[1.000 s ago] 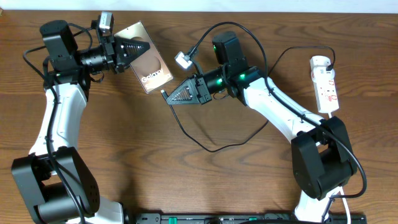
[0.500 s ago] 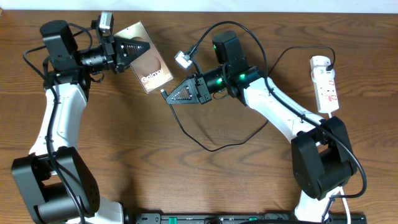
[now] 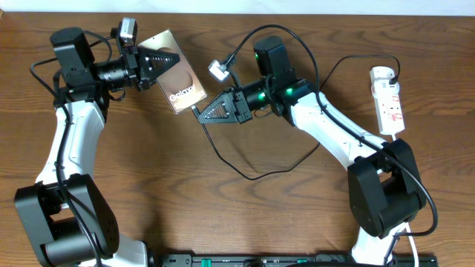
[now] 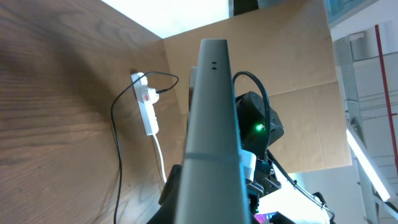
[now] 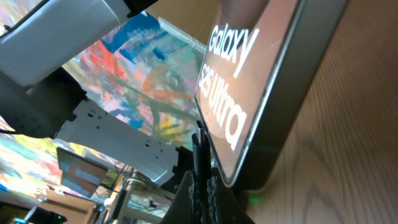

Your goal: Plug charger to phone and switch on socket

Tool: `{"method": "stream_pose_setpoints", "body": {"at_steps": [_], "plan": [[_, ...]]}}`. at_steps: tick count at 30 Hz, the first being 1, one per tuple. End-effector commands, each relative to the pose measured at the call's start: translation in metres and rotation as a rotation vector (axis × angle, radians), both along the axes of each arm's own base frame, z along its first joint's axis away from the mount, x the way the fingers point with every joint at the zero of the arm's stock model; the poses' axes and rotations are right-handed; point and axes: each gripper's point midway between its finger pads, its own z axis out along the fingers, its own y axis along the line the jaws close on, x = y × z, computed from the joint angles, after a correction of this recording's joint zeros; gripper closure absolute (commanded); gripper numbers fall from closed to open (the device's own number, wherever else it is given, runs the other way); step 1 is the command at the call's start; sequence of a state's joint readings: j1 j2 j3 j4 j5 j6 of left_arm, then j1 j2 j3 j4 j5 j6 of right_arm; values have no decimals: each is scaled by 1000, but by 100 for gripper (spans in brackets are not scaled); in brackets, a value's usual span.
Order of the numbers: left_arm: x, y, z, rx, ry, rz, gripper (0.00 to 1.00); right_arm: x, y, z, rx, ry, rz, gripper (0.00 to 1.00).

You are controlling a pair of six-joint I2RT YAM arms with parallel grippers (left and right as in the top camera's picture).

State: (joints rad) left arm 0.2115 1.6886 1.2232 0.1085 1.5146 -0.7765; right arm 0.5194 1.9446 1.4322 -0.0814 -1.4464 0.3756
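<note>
My left gripper (image 3: 165,61) is shut on the upper end of the phone (image 3: 178,80) and holds it tilted above the table. In the left wrist view the phone (image 4: 211,118) shows edge-on. My right gripper (image 3: 205,114) is shut on the connector tip of the charger (image 3: 196,110), which is at the phone's lower edge. In the right wrist view the tip (image 5: 200,155) stands between my fingers (image 5: 202,186), just under the phone (image 5: 249,74) with its "Galaxy S25 Ultra" lettering. The thin cable (image 3: 252,175) loops to the socket (image 3: 390,104) at the far right.
The white socket also shows in the left wrist view (image 4: 147,111), with the thin cable (image 4: 115,155) running from it. The right arm (image 3: 334,133) crosses the middle right of the table. A black bar (image 3: 297,259) lies along the front edge.
My left gripper has shifted the phone slightly right and down towards the connector tip. The right gripper has hardly moved.
</note>
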Motion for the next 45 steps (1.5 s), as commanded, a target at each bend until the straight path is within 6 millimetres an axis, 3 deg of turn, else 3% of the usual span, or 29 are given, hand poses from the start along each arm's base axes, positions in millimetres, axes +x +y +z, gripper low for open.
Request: {"method": "stream_pose_setpoints", "body": {"at_steps": [1, 31, 45], "plan": [[-8, -1, 8, -11, -38, -41, 93, -1, 1, 3, -11, 13, -2, 99], [-9, -1, 9, 1, -93, -50, 93, -1, 5, -1, -36, 25, -18, 99], [-9, -1, 9, 2, -97, -50, 93, 8, 7, -7, -69, 13, -72, 99]]}}
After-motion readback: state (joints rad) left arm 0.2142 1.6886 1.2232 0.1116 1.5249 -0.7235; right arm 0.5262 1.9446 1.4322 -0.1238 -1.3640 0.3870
